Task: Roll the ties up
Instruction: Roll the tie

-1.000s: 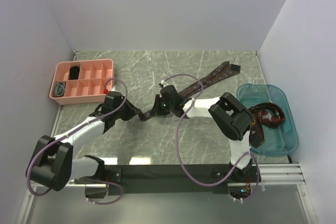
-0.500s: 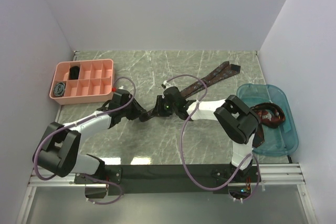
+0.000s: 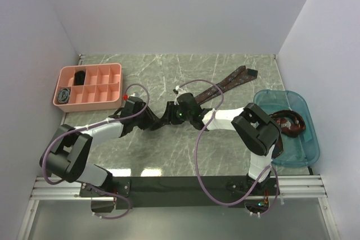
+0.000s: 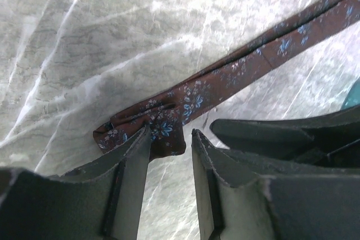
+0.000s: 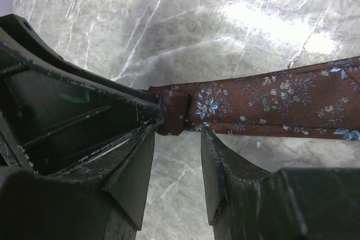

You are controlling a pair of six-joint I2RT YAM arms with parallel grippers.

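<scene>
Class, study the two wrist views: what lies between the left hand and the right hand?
The folded end of the patterned tie lies between the left hand and the right hand. Both wrist views show it.

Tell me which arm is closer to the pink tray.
Left. The left arm has its wrist just off the near right corner of the pink tray. The right arm reaches in from the other side of the folded end of the tie, well to the tray's right.
</scene>
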